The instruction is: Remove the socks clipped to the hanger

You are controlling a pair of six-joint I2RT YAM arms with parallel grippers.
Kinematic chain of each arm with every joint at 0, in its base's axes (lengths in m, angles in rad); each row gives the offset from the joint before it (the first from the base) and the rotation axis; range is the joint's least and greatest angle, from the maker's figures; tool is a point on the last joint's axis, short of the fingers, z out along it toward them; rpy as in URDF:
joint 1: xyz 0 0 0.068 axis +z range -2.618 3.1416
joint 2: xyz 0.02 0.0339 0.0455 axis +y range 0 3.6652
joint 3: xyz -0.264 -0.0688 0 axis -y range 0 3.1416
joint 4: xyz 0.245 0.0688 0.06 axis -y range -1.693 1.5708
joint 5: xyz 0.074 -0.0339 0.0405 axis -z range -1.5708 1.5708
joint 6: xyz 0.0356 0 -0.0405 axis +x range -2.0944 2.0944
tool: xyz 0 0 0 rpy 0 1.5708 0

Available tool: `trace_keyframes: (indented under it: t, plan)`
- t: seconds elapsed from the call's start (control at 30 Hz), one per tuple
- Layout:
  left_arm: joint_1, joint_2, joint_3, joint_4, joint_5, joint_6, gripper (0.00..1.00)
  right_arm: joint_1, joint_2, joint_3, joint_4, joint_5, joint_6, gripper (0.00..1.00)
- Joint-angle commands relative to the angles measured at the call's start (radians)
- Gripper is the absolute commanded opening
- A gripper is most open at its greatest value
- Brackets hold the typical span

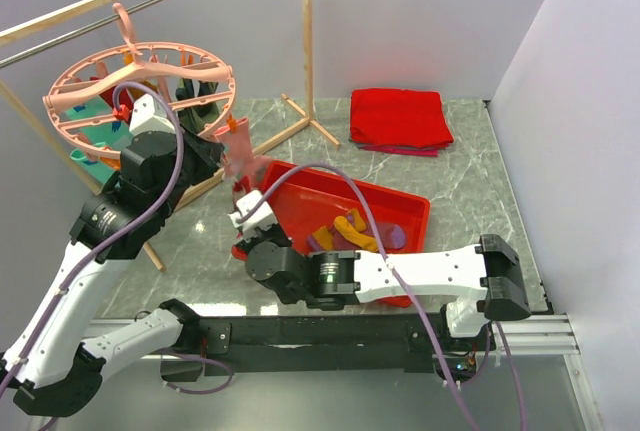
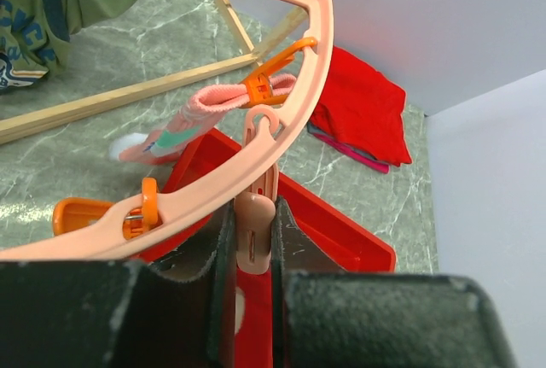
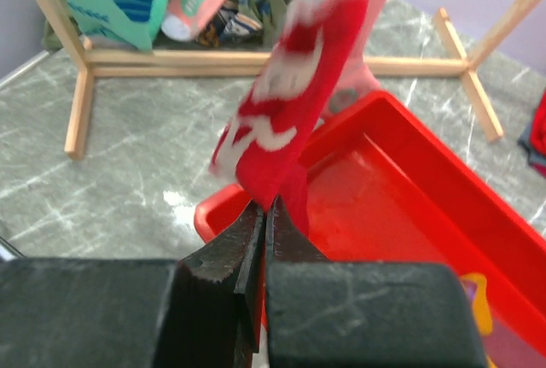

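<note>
Marble table (image 1: 470, 179), red tray (image 1: 402, 197), wooden rack (image 1: 307, 51) beside hanger (image 1: 57, 111)

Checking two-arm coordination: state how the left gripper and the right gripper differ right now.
The left gripper pinches a pink clip hanging from the hanger; the right gripper pinches the lower end of a red sock. The left gripper is raised at the hanger's ring, while the right gripper sits low at the corner of the red tray. Both are shut on something.
</note>
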Motion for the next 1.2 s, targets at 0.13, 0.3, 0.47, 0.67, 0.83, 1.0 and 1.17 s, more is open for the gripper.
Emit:
trace_keyframes:
  t: [0.13, 0.3, 0.47, 0.67, 0.83, 1.0, 1.17]
  plan:
    - [0.000, -0.024, 0.004, 0.051, 0.009, 0.038, 0.15, -0.068, -0.217, -0.182, -0.087, 0.022, 0.246, 0.00]
    - [0.000, -0.038, -0.022, 0.096, 0.065, 0.055, 0.39, -0.145, -0.361, -0.339, -0.204, -0.027, 0.381, 0.00]
    - [0.000, -0.047, -0.018, 0.119, 0.143, 0.080, 0.59, -0.268, -0.505, -0.518, -0.253, -0.110, 0.459, 0.00]
    - [0.000, -0.050, 0.031, 0.131, 0.306, 0.104, 0.75, -0.365, -0.614, -0.587, -0.281, -0.167, 0.429, 0.00]
    - [0.000, -0.076, 0.071, 0.114, 0.429, 0.091, 0.81, -0.417, -0.603, -0.584, -0.298, -0.217, 0.418, 0.04]
    - [0.001, -0.125, 0.117, 0.062, 0.510, 0.097, 0.84, -0.449, -0.564, -0.563, -0.305, -0.251, 0.429, 0.04]
    - [0.001, -0.223, 0.156, -0.004, 0.468, 0.098, 0.86, -0.466, -0.528, -0.514, -0.316, -0.265, 0.406, 0.04]
